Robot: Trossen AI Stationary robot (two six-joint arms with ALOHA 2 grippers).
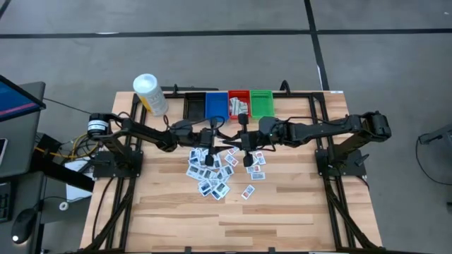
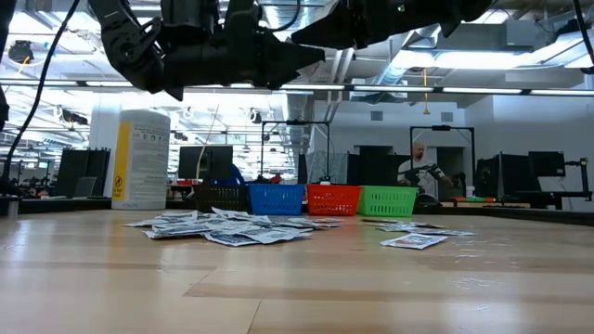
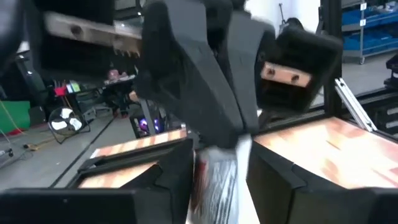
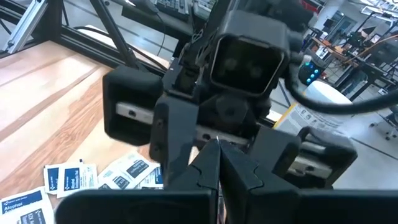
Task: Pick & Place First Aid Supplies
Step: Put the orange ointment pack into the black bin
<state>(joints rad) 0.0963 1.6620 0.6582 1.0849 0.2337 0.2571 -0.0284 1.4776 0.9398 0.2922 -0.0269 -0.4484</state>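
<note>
The first aid supplies are small flat packets, and several lie in a loose pile [image 1: 215, 173] [image 2: 232, 227] on the wooden table. Above the pile my two grippers meet fingertip to fingertip. My right gripper [image 1: 233, 138] [image 3: 239, 134] [image 4: 217, 155] is shut on one pale packet with a red edge [image 3: 217, 180]. My left gripper [image 1: 224, 138] [image 3: 221, 186] is open, with one finger on each side of that packet. I cannot tell whether its fingers touch the packet. My right gripper pinches the packet's upper end [image 3: 242, 144] between its two fingers. The fingers come about level from the table's right side. The packet hangs below them, clear of the table, between my left gripper's fingers.
Black [image 1: 193, 106], blue [image 1: 216, 106], red [image 1: 239, 104] and green [image 1: 261, 104] bins stand in a row at the table's far edge. A white container with a partly yellow label [image 1: 150, 93] stands at the far left. Bare wood lies toward the near edge [image 1: 233, 226].
</note>
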